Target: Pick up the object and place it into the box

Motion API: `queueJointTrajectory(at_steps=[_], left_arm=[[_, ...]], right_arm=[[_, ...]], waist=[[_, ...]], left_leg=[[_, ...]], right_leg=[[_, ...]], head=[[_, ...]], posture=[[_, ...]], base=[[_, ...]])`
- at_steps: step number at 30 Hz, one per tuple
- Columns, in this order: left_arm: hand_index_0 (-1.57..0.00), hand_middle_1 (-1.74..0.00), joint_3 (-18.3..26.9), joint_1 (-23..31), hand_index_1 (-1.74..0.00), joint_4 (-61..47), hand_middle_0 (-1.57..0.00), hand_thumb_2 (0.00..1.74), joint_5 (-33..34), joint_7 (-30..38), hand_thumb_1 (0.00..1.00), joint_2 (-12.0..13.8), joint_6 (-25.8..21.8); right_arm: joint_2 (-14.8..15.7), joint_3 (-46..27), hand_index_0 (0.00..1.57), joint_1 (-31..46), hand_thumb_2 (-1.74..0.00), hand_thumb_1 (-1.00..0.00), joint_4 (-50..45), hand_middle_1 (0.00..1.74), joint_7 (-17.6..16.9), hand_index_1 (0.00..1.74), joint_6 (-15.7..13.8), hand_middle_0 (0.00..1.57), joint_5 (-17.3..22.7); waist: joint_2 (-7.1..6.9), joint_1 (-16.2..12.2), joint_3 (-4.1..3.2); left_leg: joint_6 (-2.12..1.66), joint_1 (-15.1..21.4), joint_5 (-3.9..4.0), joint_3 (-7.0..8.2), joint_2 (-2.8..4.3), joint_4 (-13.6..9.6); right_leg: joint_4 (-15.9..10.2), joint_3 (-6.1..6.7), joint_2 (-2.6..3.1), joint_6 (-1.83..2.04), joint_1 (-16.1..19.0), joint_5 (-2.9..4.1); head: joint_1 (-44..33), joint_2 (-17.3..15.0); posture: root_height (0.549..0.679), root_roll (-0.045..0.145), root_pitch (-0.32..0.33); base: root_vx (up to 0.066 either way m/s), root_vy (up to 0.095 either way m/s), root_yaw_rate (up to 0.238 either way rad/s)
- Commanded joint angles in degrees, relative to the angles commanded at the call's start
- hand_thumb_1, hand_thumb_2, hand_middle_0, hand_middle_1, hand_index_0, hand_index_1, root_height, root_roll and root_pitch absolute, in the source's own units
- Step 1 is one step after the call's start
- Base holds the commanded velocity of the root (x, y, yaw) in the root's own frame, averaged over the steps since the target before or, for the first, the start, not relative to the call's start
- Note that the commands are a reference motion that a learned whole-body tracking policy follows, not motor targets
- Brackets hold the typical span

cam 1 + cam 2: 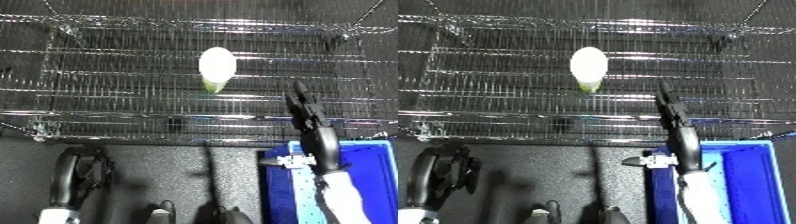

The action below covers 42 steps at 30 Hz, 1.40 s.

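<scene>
Wire rack (pixel 107 75) over dark floor (pixel 160 170). White object (pixel 217 67) lies on rack, middle. Right robot hand (pixel 306 117) fingers straight, near object, together. Left robot hand (pixel 438 175) low, curled, empty. Blue bin (pixel 378 175) lower right.

A wire rack (pixel 115 75) fills the top part of the view. It is made of many thin, shiny metal bars that run side to side, with thicker bars along its front and back edges. Below the rack lies a dark grey floor (pixel 169 170) with a rough, speckled look. It stretches down to the bottom edge.
</scene>
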Motion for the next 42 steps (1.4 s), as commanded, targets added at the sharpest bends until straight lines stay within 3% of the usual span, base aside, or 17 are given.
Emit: queueJointTrajectory(at_steps=[11,23,34,42], left_arm=[[-1.57,-1.74,-1.34,-1.65,-1.74,-0.37,-1.57,1.74,-0.51,0.32,1.0,0.72,1.24],[-1.57,-1.74,-2.61,-3.12,-1.74,-2.18,-1.57,1.74,-1.72,0.49,1.0,1.84,1.7],[-1.57,-1.74,-4.06,-4.6,-1.74,-2.75,-1.57,1.74,-2.1,1.07,1.0,1.95,1.62],[-1.57,-1.74,-5.32,-6.48,-1.74,-3.36,-1.57,1.74,-1.94,1.91,1.0,1.75,1.36]], right_arm=[[-1.93,-0.91,0.0,-6.3,0.0,0.0,3.86,0.0,-3.52,0.0,-0.27,0.0,0.59],[-3.95,0.4,0.0,-14.03,0.0,0.0,7.15,0.0,-5.98,0.0,0.99,0.0,1.46],[-5.48,2.32,0.0,-18.99,0.0,0.0,11.24,0.0,-5.18,0.0,1.72,0.0,2.1],[-6.18,4.14,0.0,-23.43,0.0,0.0,15.02,0.0,-4.86,0.0,1.87,0.0,2.73]], waist=[[1.06,0.71,1.33],[2.55,1.04,1.36],[3.68,1.39,1.36],[4.6,2.02,1.36]], left_leg=[[0.31,-2.19,-0.13,-0.19,-1.12,1.27],[0.27,-5.51,0.04,0.19,-1.8,1.44],[0.27,-8.16,0.05,0.69,-2.01,1.31],[0.49,-10.67,0.27,0.8,-2.6,1.08]], right_leg=[[1.85,0.08,0.08,-0.07,-2.79,0.12],[2.45,0.33,0.13,-0.28,-6.63,0.45],[2.47,0.69,0.01,-0.42,-9.61,0.65],[2.69,0.65,0.07,-0.38,-12.46,0.87]], head=[[3.18,3.77],[5.73,6.86],[6.16,8.62],[7.25,12.02]], posture=[[0.612,0.05,-0.109],[0.609,0.053,-0.067],[0.609,0.056,-0.022],[0.608,0.056,0.017]], base=[[0.045,-0.001,0.082],[-0.01,0.008,0.023],[-0.014,0.013,0.012],[-0.033,0.014,0.027]])
